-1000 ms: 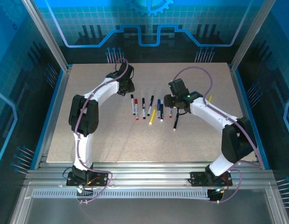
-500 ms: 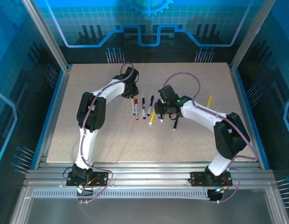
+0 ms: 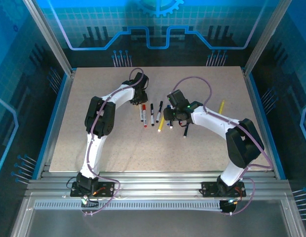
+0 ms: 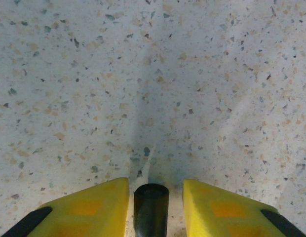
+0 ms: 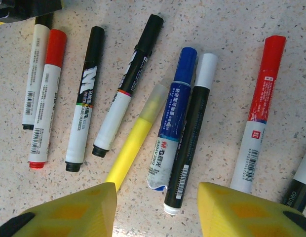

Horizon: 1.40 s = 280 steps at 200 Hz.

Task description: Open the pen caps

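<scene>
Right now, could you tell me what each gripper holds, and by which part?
Nothing yet: left gripper straddles a black pen end, gaps either side; right gripper hangs open.

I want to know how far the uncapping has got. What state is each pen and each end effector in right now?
Yellow highlighter: capped.
Blue marker: capped.
White-capped pen: capped.
Red marker: capped.
Red-capped pen: capped.
Black marker: capped.
Left end effector: open, straddling a black cap, gaps on both sides.
Right end effector: open, empty.
</scene>
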Each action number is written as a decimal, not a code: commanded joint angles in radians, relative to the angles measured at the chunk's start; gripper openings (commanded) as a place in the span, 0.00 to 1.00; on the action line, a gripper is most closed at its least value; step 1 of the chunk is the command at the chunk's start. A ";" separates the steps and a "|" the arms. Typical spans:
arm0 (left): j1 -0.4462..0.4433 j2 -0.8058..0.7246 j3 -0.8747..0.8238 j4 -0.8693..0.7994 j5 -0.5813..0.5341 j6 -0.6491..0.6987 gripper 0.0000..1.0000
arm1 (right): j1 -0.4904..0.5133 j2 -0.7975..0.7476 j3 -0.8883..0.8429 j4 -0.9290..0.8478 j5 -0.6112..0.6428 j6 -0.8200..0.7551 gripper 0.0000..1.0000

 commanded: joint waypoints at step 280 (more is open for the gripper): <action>0.019 -0.062 0.003 -0.093 0.076 0.087 0.00 | 0.009 0.176 0.108 0.116 -0.273 0.071 0.41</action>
